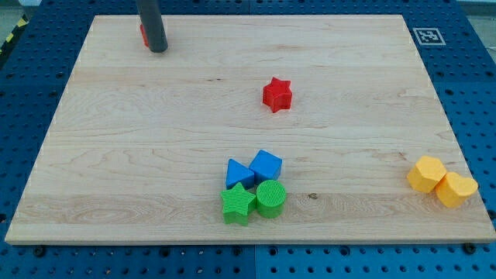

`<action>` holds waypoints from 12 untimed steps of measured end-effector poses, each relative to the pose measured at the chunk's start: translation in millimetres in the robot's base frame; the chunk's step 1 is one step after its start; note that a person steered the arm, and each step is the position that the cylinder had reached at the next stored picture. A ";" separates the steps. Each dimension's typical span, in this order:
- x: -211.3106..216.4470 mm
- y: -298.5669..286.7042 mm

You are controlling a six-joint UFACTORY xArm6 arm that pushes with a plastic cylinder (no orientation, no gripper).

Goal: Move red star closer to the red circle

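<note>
The red star lies on the wooden board, right of centre in the upper half. The red circle is at the top left, mostly hidden behind the rod; only a sliver shows at the rod's left. My tip rests on the board at the top left, right beside the red circle and far to the left of the red star.
A blue triangle, a blue cube, a green star and a green circle cluster at the bottom centre. Two yellow blocks sit near the right edge. A marker tag is at the top right corner.
</note>
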State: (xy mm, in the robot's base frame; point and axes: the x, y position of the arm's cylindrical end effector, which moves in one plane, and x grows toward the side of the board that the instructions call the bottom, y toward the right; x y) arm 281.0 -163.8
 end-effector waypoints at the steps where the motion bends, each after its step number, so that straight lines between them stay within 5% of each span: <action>1: -4.7 40.3; 2: -10.5 54.4; 3: -10.8 153.9; 5: 60.0 303.0; 7: 175.3 282.3; 12: 128.2 201.1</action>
State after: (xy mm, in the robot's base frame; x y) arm 409.2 37.4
